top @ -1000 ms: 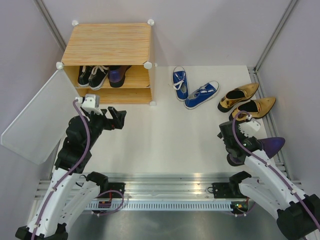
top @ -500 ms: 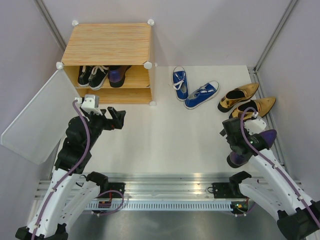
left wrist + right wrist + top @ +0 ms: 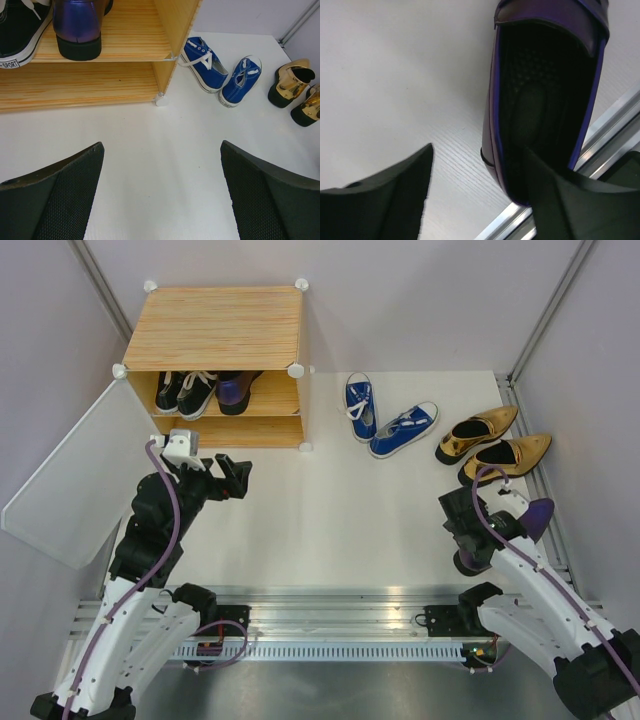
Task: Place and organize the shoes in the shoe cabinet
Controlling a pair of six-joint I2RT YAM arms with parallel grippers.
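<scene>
Moving level over the last second, your right pincer now sits low on the purple heel, which lies on the bench well to the right of the shoe cabinet and nearer the arm bases. The wrist view shows one finger down inside the shoe's opening and the other outside its side wall. The jaws have started to narrow, but a gap remains, so the pincer is released and grasps nothing yet. That suggests the pick of this shoe is about to begin. Its mate, the second purple heel, already stands on the cabinet's upper shelf beside the black sneakers. Your left pincer has not moved: it hangs wide and empty just in front of the cabinet. Blue sneakers and gold heels wait right of the cabinet.
</scene>
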